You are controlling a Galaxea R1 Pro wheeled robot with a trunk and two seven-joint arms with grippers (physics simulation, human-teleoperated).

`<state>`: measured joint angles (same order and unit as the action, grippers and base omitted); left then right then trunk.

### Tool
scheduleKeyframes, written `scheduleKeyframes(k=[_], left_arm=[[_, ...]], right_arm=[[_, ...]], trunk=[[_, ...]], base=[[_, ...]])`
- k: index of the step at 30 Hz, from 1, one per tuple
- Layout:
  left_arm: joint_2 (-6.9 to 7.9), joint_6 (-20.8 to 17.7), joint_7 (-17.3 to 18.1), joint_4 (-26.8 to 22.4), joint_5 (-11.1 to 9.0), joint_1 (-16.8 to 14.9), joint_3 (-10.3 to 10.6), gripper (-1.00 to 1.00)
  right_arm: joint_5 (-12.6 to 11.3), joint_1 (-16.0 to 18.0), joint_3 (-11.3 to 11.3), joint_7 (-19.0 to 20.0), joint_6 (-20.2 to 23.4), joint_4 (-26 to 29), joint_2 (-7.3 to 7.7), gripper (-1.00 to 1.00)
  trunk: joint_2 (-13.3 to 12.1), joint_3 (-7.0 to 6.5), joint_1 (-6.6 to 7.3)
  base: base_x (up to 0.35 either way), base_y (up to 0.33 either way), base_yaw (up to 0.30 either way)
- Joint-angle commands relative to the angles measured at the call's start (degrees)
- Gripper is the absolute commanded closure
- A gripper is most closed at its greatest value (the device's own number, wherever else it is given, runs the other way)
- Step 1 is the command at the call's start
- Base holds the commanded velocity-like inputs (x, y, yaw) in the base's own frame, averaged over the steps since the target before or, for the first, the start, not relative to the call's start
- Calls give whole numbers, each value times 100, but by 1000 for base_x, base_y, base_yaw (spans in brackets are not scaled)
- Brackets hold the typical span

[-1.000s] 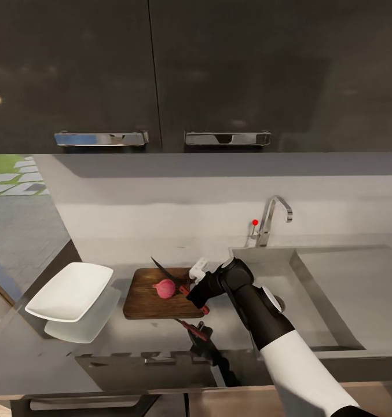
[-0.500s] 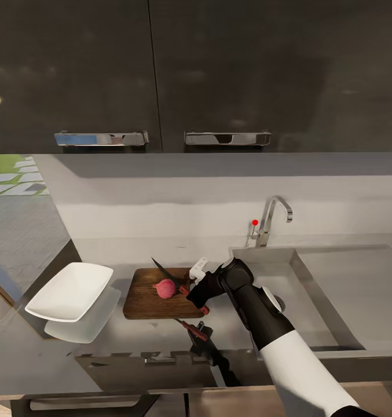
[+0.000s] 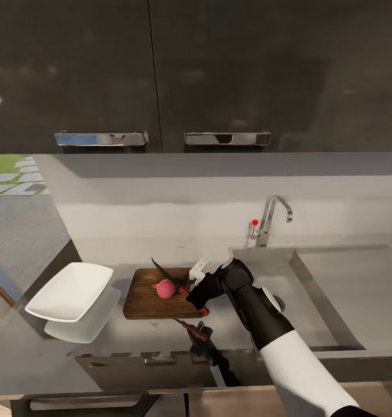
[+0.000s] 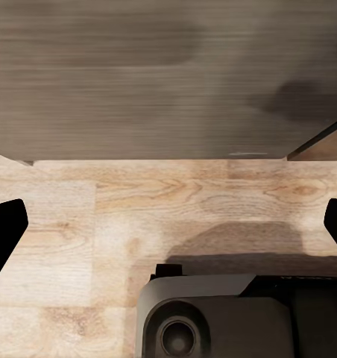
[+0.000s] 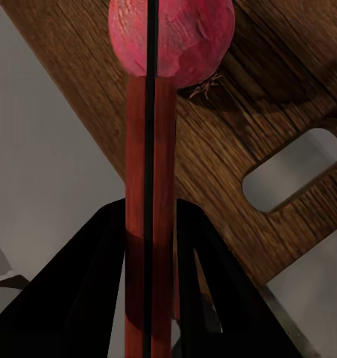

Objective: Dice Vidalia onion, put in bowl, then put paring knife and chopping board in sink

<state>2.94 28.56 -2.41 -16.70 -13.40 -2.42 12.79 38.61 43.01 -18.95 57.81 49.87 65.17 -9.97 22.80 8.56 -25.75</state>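
My right gripper (image 3: 191, 288) squeezes the paring knife (image 3: 171, 277) by its red handle, blade up over the Vidalia onion (image 3: 165, 288). The onion sits whole on the chopping board (image 3: 143, 302), beside the white bowl (image 3: 69, 291). My left gripper (image 4: 168, 224) is spread wide, holding nothing.

Soft even light; glossy countertop (image 3: 132, 341) mirrors objects; soft shadows; renders slightly blurry.
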Motion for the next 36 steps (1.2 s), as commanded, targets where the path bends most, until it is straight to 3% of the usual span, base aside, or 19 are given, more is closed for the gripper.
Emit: scheduleKeyframes(k=[1,36], left_arm=[[5,19,-25,0,-37,-4,49,-100],[5,19,-29,2,-39,-4,49,-100]], right_arm=[[53,6,1,56,23,-7,-2,100],[47,6,6,62,23,-127,-2,100]], trunk=[[12,12,-3],[12,12,-3]], base=[[0,0,0],[0,0,0]])
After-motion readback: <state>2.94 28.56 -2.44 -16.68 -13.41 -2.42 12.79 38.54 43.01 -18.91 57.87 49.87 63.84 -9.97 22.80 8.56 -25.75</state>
